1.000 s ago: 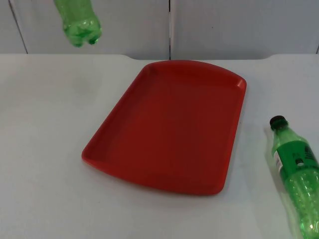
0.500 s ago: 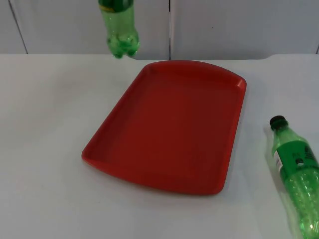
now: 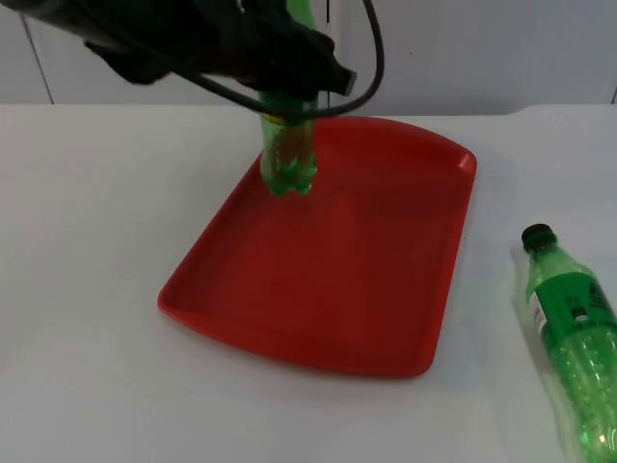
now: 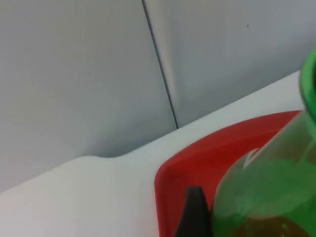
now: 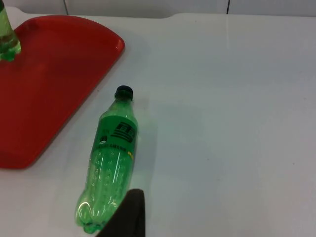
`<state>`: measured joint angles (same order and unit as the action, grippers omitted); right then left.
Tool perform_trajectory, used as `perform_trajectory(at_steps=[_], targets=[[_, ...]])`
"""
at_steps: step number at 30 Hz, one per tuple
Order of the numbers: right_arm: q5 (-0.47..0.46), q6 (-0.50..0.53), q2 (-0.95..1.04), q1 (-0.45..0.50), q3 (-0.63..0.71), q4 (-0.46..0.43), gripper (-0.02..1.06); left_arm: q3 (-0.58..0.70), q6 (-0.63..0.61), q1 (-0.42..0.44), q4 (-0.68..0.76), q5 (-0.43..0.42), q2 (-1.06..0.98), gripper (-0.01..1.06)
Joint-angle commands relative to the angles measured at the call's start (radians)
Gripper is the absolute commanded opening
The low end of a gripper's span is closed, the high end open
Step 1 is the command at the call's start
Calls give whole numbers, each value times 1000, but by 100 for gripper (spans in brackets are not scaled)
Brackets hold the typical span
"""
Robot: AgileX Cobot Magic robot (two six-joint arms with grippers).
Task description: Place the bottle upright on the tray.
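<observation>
My left gripper [image 3: 289, 95] is shut on a green plastic bottle [image 3: 288, 159], which it holds upright by the upper body. The bottle's base is over the far left part of the red tray [image 3: 386, 289]; I cannot tell whether it touches. The left wrist view has the same bottle [image 4: 269, 190] close up beside a black fingertip [image 4: 195, 212], with the tray's corner [image 4: 197, 158] behind. A second green bottle [image 3: 576, 362] with a black cap lies on the table to the right of the tray. My right gripper [image 5: 129, 217] waits above the base of this lying bottle [image 5: 112, 160].
The white table [image 3: 87, 241] ends at the grey partition wall [image 3: 463, 48] just behind the tray. In the right wrist view, the tray's rim [image 5: 106, 59] lies close to the lying bottle's cap, and the held bottle's base [image 5: 6, 42] stands over the tray.
The held bottle has travelled right and down, from the far left by the wall to over the tray. The left arm has come into the top view. The lying bottle stayed put.
</observation>
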<state>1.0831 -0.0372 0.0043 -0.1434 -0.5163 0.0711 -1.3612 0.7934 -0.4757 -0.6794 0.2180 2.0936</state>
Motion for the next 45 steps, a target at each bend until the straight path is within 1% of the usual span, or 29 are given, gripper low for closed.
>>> perform_trajectory(at_steps=[1, 7, 10, 21, 22, 23, 24, 26, 29, 30, 31, 33, 34, 37, 45], targets=[[-6, 0, -4, 4, 0, -5, 105, 1, -82, -7, 49, 56, 12, 0], [-6, 0, -4, 4, 0, -5, 105, 1, -181, -7, 119, 98, 60, 0], [-6, 0, -4, 4, 0, -5, 105, 1, -186, -9, 123, 110, 69, 0], [-6, 0, -4, 4, 0, -5, 105, 1, -193, -12, 141, 102, 70, 0], [-6, 0, -4, 4, 0, -5, 105, 1, -193, -12, 141, 100, 70, 2], [-6, 0, -4, 4, 0, -5, 105, 1, -193, -12, 141, 90, 70, 7], [-6, 0, -4, 4, 0, -5, 105, 1, -193, -12, 141, 90, 70, 7], [-6, 0, -4, 4, 0, -5, 105, 1, -193, -12, 142, 77, 70, 22], [-6, 0, -4, 4, 0, -5, 105, 1, -193, -12, 158, 59, 70, 53], [-6, 0, -4, 4, 0, -5, 105, 1, -193, -12, 158, 59, 70, 53], [-6, 0, -4, 4, 0, -5, 105, 1, -196, -12, 158, 55, 70, 66], [-6, 0, -4, 4, 0, -5, 105, 1, -197, -12, 158, 35, 70, 79], [-6, 0, -4, 4, 0, -5, 105, 1, -197, -12, 158, 35, 70, 79], [-6, 0, -4, 4, 0, -5, 105, 1, -197, -12, 158, 13, 70, 89], [-6, 0, -4, 4, 0, -5, 105, 1, -197, -12, 158, -52, 70, 90]])
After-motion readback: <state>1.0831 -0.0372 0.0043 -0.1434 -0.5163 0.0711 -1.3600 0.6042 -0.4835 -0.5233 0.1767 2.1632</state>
